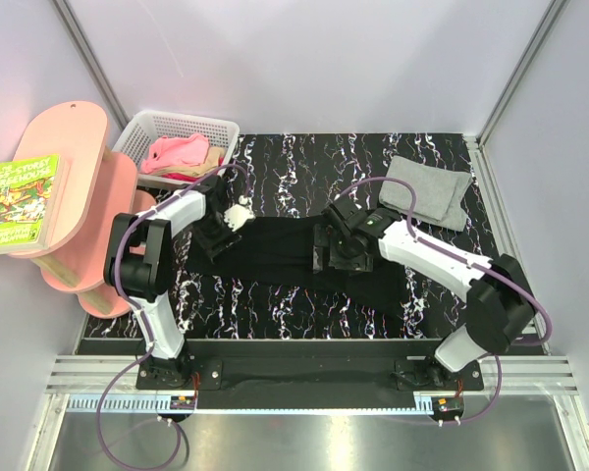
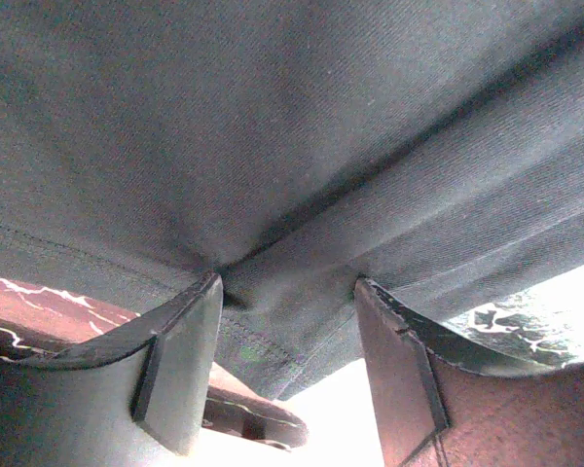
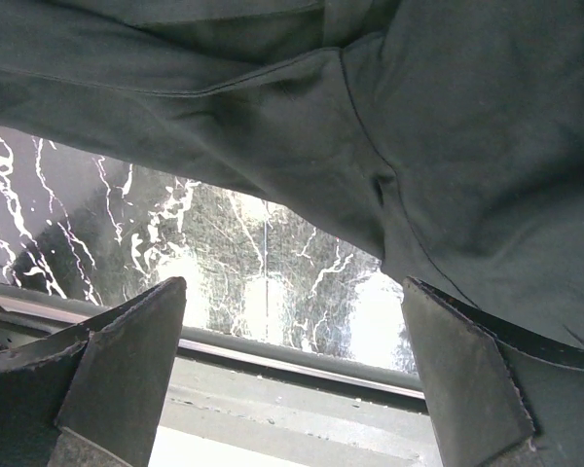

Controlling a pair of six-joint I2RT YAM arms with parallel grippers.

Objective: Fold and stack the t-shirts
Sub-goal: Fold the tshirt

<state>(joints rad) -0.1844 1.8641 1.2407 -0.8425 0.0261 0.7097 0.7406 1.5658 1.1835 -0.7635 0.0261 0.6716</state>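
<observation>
The black t-shirt [image 1: 275,250] lies spread across the middle of the marbled table [image 1: 304,167]. My left gripper [image 1: 219,231] is at the shirt's left end, open, with the shirt's hem [image 2: 273,341] lying between its fingers [image 2: 190,360]. My right gripper [image 1: 332,250] is on the shirt's right part, open wide at the cloth's edge [image 3: 448,126]; the table shows between its fingers [image 3: 127,370]. A folded light grey t-shirt [image 1: 427,188] lies at the back right.
A white basket [image 1: 177,123] at the back left holds pink [image 1: 177,150], tan [image 1: 212,157] and red [image 1: 175,177] cloth. A pink shelf [image 1: 74,177] with a book [image 1: 20,201] stands at the left. Grey walls enclose the table.
</observation>
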